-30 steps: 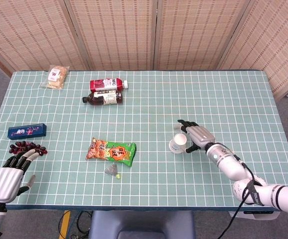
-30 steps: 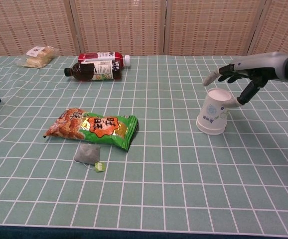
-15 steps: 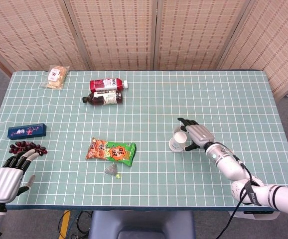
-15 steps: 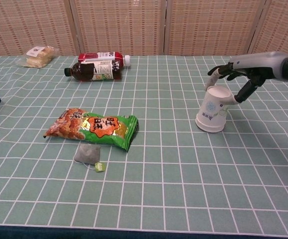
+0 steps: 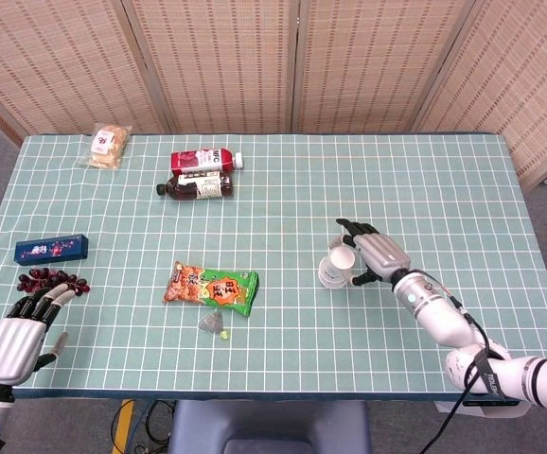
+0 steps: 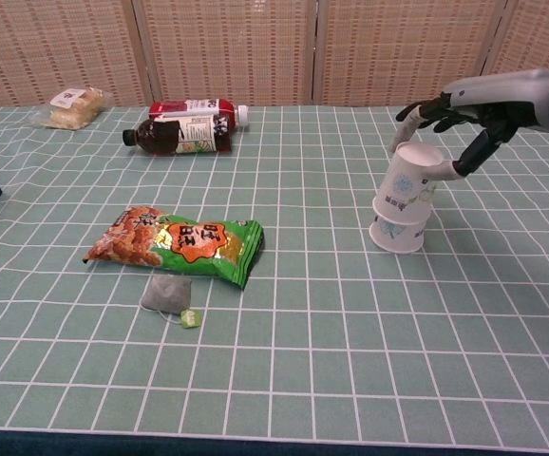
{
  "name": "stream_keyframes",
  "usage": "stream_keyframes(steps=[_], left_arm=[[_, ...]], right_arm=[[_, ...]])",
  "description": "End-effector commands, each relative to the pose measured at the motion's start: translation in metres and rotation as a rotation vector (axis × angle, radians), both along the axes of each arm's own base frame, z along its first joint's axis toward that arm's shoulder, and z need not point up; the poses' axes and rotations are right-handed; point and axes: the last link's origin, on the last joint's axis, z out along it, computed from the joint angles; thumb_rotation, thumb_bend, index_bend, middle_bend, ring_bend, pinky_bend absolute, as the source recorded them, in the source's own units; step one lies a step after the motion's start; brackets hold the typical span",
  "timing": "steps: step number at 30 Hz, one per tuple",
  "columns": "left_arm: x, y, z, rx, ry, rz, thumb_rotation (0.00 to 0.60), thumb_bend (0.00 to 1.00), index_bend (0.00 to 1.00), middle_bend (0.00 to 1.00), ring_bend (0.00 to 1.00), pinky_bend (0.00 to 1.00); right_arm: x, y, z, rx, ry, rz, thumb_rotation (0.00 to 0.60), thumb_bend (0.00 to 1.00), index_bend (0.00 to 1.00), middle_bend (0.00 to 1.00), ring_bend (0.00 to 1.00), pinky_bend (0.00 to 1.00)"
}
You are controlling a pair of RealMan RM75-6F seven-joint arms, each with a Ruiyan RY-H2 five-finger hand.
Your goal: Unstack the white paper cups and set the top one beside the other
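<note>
Two white paper cups stand upside down, right of the table's middle. The top cup (image 6: 407, 180) (image 5: 343, 256) is raised and tilted, still partly over the bottom cup (image 6: 398, 234) (image 5: 329, 278), which rests on the table. My right hand (image 6: 468, 106) (image 5: 376, 253) holds the top cup, thumb on its right side and fingers arched over its base. My left hand (image 5: 13, 340) rests at the front left edge with its fingers apart and nothing in them; it is far from the cups.
A snack bag (image 6: 178, 242) and a tea bag (image 6: 167, 295) lie left of the cups. Two bottles (image 6: 187, 128) lie at the back, with a wrapped bread (image 6: 69, 106) further left. A blue box (image 5: 52, 249) and dark grapes (image 5: 54, 280) sit near my left hand.
My right hand has closed on the top cup and lifted it, so the bottom cup's rim and wall now show below it. The left hand has stayed put.
</note>
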Motion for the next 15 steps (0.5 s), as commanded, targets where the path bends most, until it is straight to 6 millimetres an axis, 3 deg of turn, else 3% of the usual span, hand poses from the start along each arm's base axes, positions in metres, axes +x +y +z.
stream_keyframes(steps=[1,9,15], left_arm=[[0.0,0.0,0.0,-0.001,0.003,0.0,0.6,0.4,0.21,0.17,0.14,0.2],[-0.002,0.002,-0.004,-0.007,0.015,0.008,0.6,0.4,0.21,0.17,0.14,0.2],[-0.003,0.004,-0.007,-0.016,0.026,0.018,0.6,0.4,0.21,0.17,0.14,0.2]], right_arm=[[0.006,0.002,0.009,-0.017,-0.004,0.015,0.6,0.41,0.32,0.0,0.0,0.0],[0.021,0.01,0.04,-0.077,-0.026,0.047,0.6,0.41,0.32,0.0,0.0,0.0],[0.019,0.016,0.063,-0.115,-0.04,0.034,0.6,0.41,0.32,0.0,0.0,0.0]])
